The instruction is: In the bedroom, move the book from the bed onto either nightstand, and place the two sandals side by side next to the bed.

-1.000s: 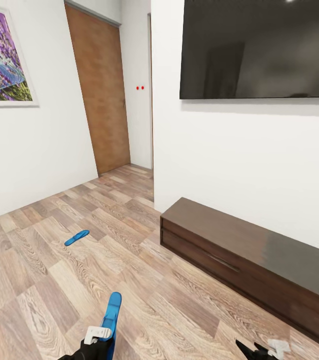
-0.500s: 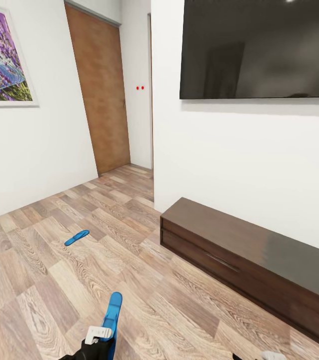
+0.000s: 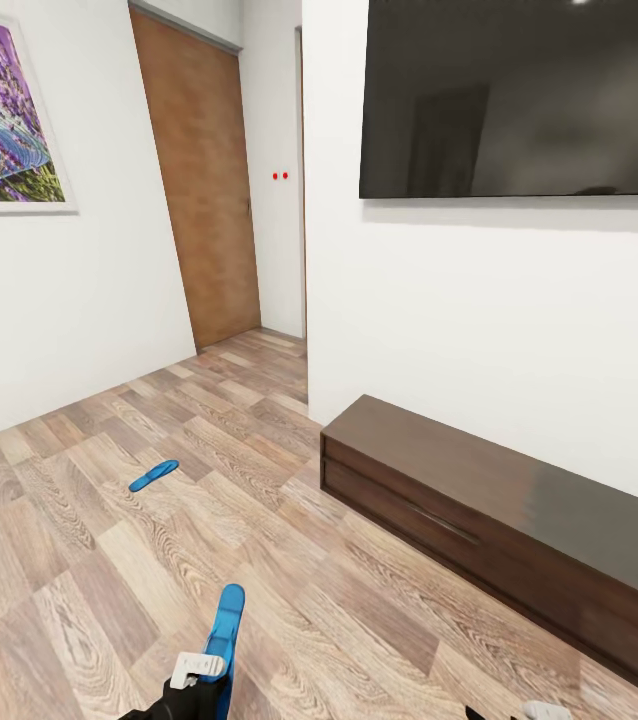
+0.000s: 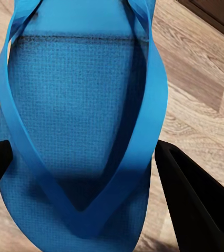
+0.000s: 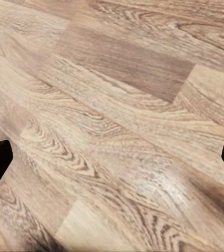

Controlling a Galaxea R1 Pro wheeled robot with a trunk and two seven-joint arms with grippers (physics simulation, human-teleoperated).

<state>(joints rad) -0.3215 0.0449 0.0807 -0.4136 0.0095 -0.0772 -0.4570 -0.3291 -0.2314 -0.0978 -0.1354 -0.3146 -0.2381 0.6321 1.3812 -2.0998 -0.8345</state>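
One blue sandal (image 3: pixel 227 622) sticks up from my left gripper (image 3: pixel 199 678) at the bottom edge of the head view. In the left wrist view this sandal (image 4: pixel 75 89) lies between the two black fingers (image 4: pixel 196 205), strap side showing, with the gripper (image 4: pixel 83 152) shut on its sides. The other sandal (image 3: pixel 154 475) lies flat on the wood floor further ahead to the left. My right gripper (image 3: pixel 539 712) barely shows at the bottom right; in its wrist view it (image 5: pixel 112 155) is open over bare floor. The bed, book and nightstands are out of view.
A long low dark-wood cabinet (image 3: pixel 499 520) stands along the white wall on the right, under a wall-mounted black TV (image 3: pixel 519 95). A brown door (image 3: pixel 199 180) is in the left wall of a short passage ahead. A purple painting (image 3: pixel 4 120) hangs at left. Open plank floor (image 3: pixel 89 560) spreads around the sandals.
My right gripper has sunk lower, almost out of the head view's bottom edge. The left gripper and its sandal have barely shifted. The floor sandal has not moved.
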